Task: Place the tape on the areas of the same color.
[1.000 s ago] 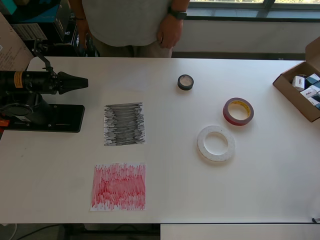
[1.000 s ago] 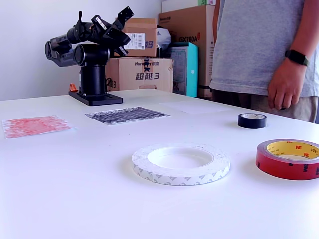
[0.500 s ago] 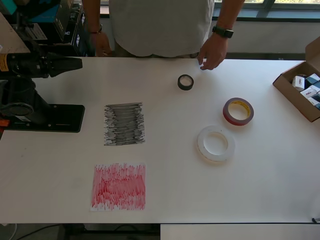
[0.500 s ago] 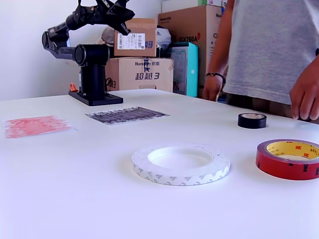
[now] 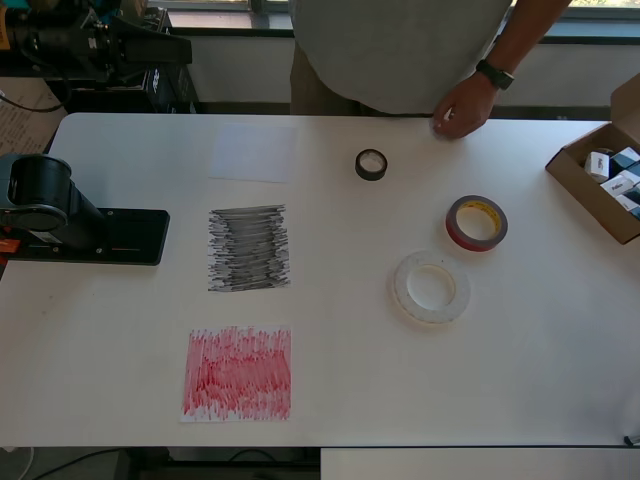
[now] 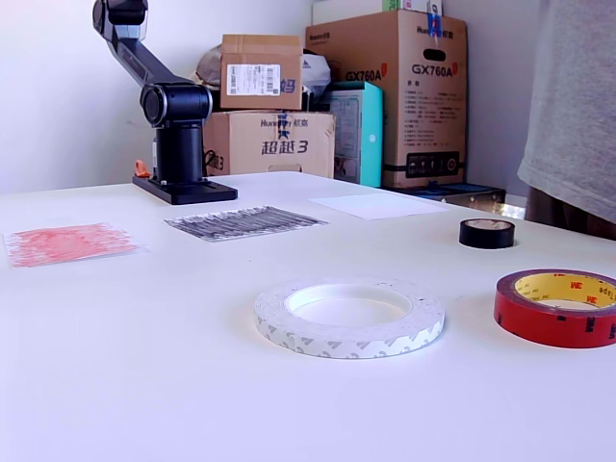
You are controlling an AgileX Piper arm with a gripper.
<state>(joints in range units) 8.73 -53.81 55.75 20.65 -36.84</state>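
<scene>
A white table (image 5: pixel 520 390) held three tape rolls and three paper sheets, seen from above and from a low side camera. In the overhead view, the small black roll (image 5: pixel 371 164) lay flat near the table's far edge, right of centre. The dark-red roll (image 5: pixel 476 222) with its yellowish core sat to the right and nearer, and the wide white ring (image 5: pixel 431 288) lay just beside it, nearer still and slightly left. None of the rolls touched a sheet.

The sheets formed a column on the overhead view's left half: the plain white sheet (image 5: pixel 254 152) farthest, the black-scribbled sheet (image 5: pixel 248 247) in the middle, and the red-scribbled sheet (image 5: pixel 237 373) nearest.

The robot arm's black base (image 5: pixel 85 234) stood at the left edge. The arm was raised, and its gripper (image 5: pixel 150 48) pointed right beyond the table's far left corner; I could not tell whether the jaws were apart or together.

A person in a grey shirt stood at the far side, one hand (image 5: pixel 457 111) resting near the table edge. An open cardboard carton (image 5: pixel 590 190) of small boxes sat at the right edge.
</scene>
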